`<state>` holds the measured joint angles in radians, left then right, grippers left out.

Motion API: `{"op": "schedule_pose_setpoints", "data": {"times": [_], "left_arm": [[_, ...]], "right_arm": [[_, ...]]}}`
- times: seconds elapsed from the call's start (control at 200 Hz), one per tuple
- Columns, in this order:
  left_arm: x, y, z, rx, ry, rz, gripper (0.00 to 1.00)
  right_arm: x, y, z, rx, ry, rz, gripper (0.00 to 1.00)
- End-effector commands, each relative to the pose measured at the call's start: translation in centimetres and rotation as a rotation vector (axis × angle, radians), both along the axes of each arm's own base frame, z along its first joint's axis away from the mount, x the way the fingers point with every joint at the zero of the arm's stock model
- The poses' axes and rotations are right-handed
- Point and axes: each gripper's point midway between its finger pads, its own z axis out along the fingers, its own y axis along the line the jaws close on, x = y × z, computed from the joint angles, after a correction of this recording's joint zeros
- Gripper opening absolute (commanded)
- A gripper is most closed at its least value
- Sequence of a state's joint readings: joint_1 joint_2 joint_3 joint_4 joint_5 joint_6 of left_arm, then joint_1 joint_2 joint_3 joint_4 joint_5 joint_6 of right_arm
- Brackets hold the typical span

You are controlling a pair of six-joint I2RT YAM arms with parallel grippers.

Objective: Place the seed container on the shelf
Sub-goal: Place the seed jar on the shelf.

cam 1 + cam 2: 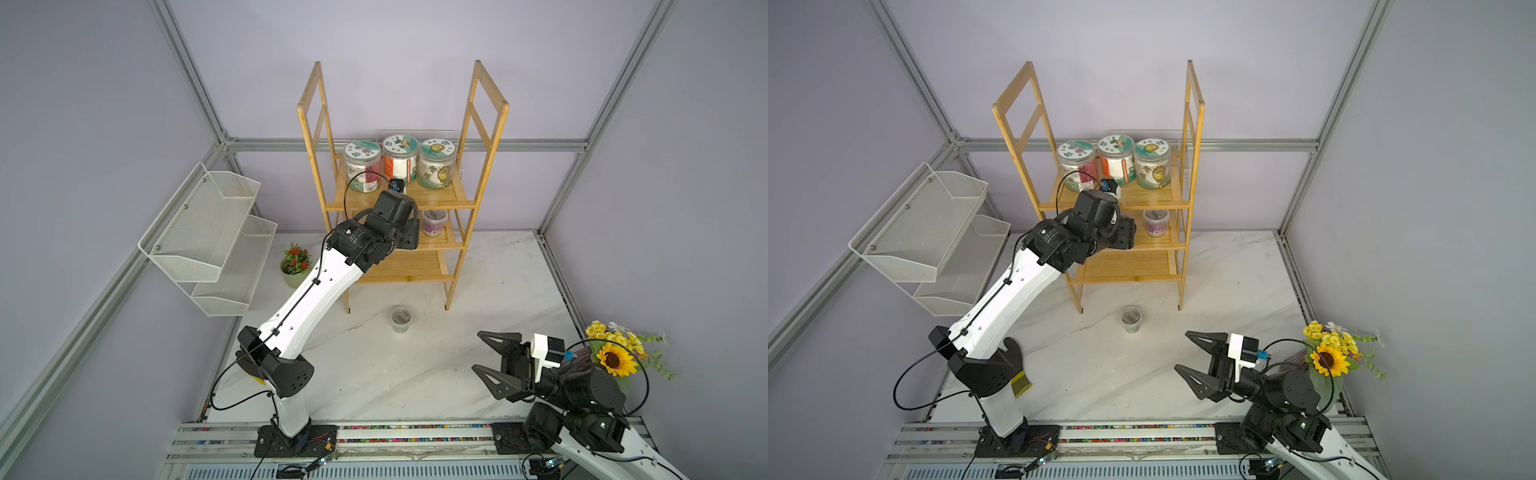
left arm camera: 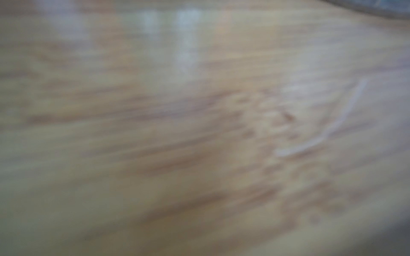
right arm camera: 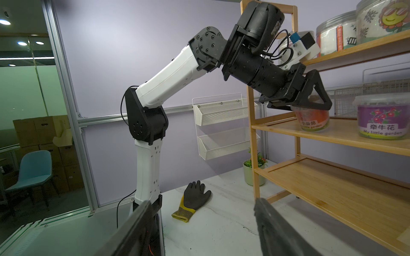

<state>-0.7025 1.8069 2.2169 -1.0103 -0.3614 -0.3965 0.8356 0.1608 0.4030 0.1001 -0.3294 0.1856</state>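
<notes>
Left gripper (image 3: pixel 310 104): your jaws straddle the lid; clamped or not, cannot tell.
Seed container (image 3: pixel 311 120): clear tub, orange tomato label; standing on the middle tier of the shelf (image 3: pixel 346 139), left of the purple tub (image 3: pixel 382 119).
Axis: vertical, lid up.
Right gripper (image 1: pixel 476 350): your jaws wide, empty.

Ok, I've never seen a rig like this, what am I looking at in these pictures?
Two white-and-black robot arms with pincer grippers stand at a white marble table. Two pictures look down from overhead. The other two come from a camera on each wrist, and the left wrist's shows only a brown blur. The left gripper reaches into the tall bamboo shelf and grips a small orange-labelled seed tub on the middle tier. The right gripper hangs open and empty. On the table: a small clear tub, a potted red-flowered plant, a sunflower bouquet, a dark glove.
</notes>
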Motion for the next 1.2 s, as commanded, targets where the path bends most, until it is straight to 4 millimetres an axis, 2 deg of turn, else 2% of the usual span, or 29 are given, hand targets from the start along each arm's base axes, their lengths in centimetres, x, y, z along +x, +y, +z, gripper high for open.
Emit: {"op": "schedule_pose_setpoints", "data": {"times": [0.0, 0.28, 0.565, 0.94, 1.195], "left_arm": [[0.2, 0.2, 0.1, 0.007, 0.008, -0.012, 0.68], [0.5, 0.7, 0.0, 0.016, 0.016, -0.001, 0.88], [0.6, 0.9, 0.1, 0.019, 0.014, 0.003, 0.92], [0.1, 0.7, 0.4, 0.005, 0.015, -0.023, 0.88], [-0.9, 0.8, 0.7, 0.0, 0.013, -0.053, 0.99]], "right_arm": [[-0.3, -0.6, 1.3, 0.02, -0.025, -0.016, 0.76], [-0.2, -0.7, 1.4, 0.023, -0.026, -0.021, 0.76], [-0.1, -0.6, 1.4, 0.024, -0.027, -0.023, 0.76], [-0.1, -0.6, 1.2, 0.022, -0.019, -0.022, 0.76], [0.0, -0.4, 1.1, 0.021, -0.018, -0.021, 0.76]]}}
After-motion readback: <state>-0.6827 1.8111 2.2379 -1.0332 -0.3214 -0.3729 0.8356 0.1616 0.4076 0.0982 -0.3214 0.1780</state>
